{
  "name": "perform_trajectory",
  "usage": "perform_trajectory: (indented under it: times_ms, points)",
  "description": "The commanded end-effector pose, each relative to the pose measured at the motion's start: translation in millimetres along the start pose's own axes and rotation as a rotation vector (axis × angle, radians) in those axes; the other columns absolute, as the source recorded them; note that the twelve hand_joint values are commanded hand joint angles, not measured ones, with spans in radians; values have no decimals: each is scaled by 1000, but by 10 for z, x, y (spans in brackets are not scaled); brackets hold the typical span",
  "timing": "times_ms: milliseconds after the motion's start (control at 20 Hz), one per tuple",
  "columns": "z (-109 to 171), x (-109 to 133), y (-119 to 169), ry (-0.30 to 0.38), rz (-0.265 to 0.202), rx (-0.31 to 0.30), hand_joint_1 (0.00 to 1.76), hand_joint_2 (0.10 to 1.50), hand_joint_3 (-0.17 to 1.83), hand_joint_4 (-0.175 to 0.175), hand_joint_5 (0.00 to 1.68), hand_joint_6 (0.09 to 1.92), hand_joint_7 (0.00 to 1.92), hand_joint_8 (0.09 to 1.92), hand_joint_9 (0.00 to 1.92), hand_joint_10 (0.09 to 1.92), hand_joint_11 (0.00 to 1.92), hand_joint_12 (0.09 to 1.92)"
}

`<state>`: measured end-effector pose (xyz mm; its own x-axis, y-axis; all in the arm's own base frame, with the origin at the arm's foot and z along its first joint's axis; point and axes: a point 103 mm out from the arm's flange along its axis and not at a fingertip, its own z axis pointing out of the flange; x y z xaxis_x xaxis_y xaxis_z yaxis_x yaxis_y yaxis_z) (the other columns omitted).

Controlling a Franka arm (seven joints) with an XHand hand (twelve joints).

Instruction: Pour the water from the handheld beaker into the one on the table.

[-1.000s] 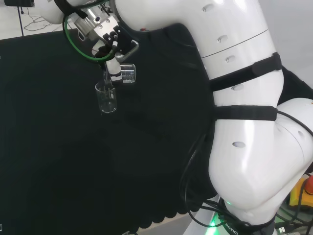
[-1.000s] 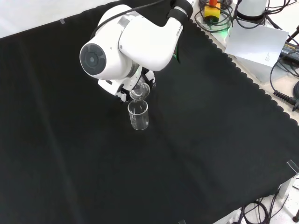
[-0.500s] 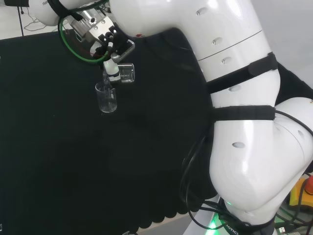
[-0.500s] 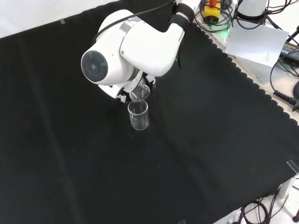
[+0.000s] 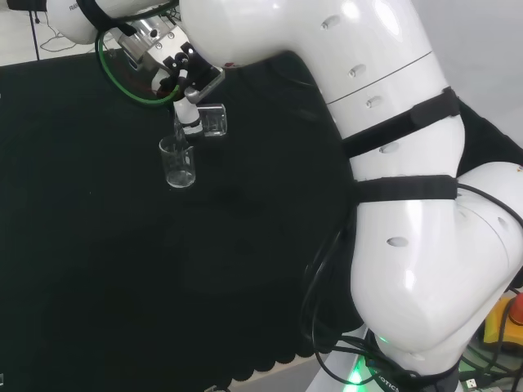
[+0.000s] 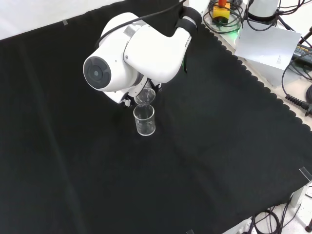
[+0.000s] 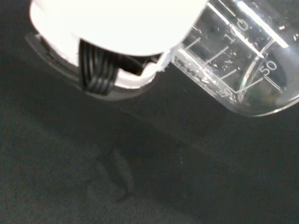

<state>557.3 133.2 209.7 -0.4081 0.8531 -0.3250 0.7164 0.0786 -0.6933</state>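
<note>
Fingers (image 5: 189,110) of the hand (image 5: 176,69) curl around the tilted handheld beaker (image 5: 211,121), just above the bench beaker's (image 5: 177,162) rim.

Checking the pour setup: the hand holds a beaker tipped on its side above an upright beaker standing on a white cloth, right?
Not quite: the cloth is black, as the front view shows. The hand does hold a beaker tipped on its side above the upright beaker.

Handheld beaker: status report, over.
Hand shut on handheld beaker, tipped on its side, lip over table beaker. Table beaker upright on cloth. Nothing in the way.
</note>
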Motion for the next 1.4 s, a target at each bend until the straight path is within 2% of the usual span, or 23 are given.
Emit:
perform_trajectory:
  times_ms: [50, 700, 800, 1400]
  points:
    - [-21, 12, -7, -10, 3, 14, 1413, 738, 545, -175, 1131, 834, 1098, 937, 1273, 705, 1179, 742]
    - [-86, 35, 1, -38, 13, 37, 1413, 736, 549, -175, 1130, 837, 1097, 939, 1272, 707, 1180, 743]
    - [-121, 94, -12, -52, 27, 40, 1413, 736, 549, -175, 1130, 837, 1097, 939, 1272, 707, 1180, 744]
    - [-136, 65, -41, -57, 19, 45, 1413, 735, 552, -175, 1130, 839, 1096, 942, 1272, 708, 1181, 745]
